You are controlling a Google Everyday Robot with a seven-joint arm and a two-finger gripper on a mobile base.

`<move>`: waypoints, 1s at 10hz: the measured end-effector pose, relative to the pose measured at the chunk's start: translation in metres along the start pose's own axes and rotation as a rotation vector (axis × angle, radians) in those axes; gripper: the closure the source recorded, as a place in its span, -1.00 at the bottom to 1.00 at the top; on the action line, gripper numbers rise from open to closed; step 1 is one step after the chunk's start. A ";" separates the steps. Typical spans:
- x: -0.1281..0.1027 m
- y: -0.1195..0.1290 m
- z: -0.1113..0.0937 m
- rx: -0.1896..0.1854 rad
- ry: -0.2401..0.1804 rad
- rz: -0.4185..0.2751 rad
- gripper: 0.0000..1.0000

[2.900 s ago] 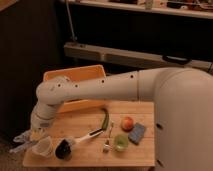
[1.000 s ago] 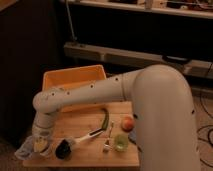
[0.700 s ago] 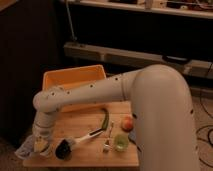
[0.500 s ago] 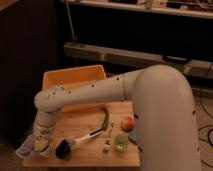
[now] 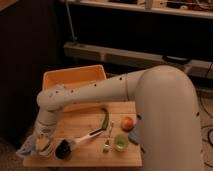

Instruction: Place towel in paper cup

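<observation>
The gripper (image 5: 44,141) sits low at the 8 o'clock corner of the worktop (image 5: 85,122), right over the paper cup (image 5: 44,146); whether it grips anything I cannot tell. Since about three seconds ago the arm has swung down from above the cup and has barely moved over the last second, which suggests the placing step is in hand or nearly finished. The towel (image 5: 26,148) shows as a grey fold bunched around the cup's 9 o'clock side, partly hanging off the worktop edge; how much lies inside the cup is hidden. Outward, a dark round object (image 5: 63,149) stands just beside the cup at 3 o'clock. A small green cup (image 5: 120,142) looks empty. The orange bin (image 5: 75,80) at 12 o'clock shows nothing inside.
</observation>
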 end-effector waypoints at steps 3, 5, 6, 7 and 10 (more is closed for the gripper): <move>-0.002 0.000 -0.006 0.012 -0.018 -0.015 -0.60; -0.002 -0.003 -0.016 0.022 -0.055 -0.004 -0.60; 0.003 -0.008 -0.023 0.029 -0.071 0.012 -0.60; 0.014 -0.019 -0.033 0.037 -0.088 0.039 -0.60; 0.049 -0.048 -0.058 0.057 -0.149 0.136 -0.60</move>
